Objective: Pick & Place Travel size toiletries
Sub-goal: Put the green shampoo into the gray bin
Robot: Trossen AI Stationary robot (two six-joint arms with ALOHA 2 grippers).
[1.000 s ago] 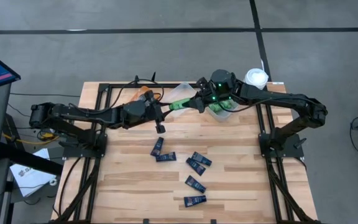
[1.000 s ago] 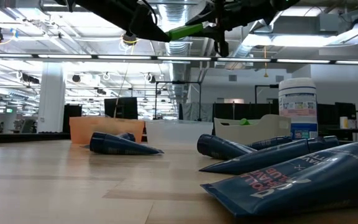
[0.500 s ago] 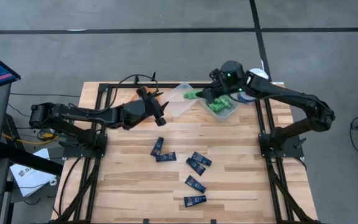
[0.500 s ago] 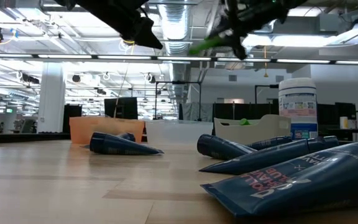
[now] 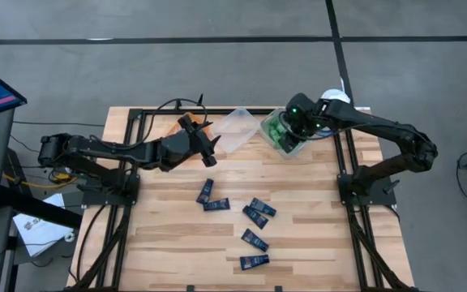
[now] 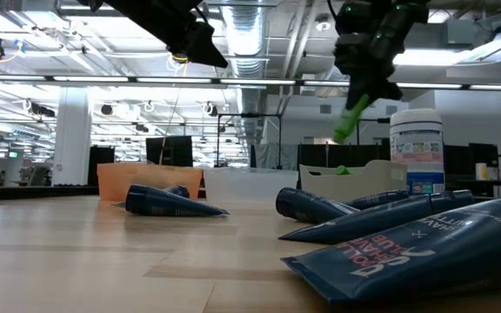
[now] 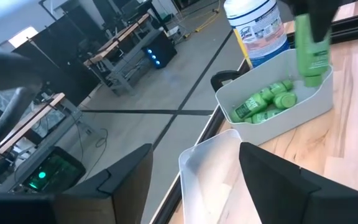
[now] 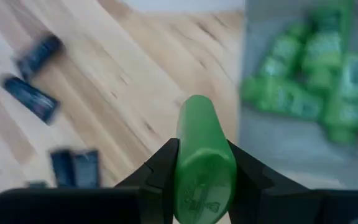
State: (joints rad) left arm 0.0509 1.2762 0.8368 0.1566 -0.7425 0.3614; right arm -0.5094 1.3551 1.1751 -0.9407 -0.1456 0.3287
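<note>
My right gripper is shut on a bright green mini bottle and hangs over a clear bin that holds several more green bottles. My left gripper stands open in the air above the table's far middle, beside an empty clear bin, with nothing between its fingers. Several dark navy tubes lie flat on the wooden table. My right gripper pinches the green bottle's upper part between its two fingers. The fingers come from above, slanting down, and the bottle runs on along them. It hangs below the fingers, lifted clear above the bin of green bottles.
A large white jar with a blue label stands behind the bottle bin at the far right. An orange bin sits at the far left of the empty clear bin. The near half of the table is bare wood around the tubes.
My left gripper has opened and let go of the green bottle that both grippers held. My right gripper has carried the bottle toward the table's right edge and a little down, tipping from near level to pointing steeply down over the bottle bin.
</note>
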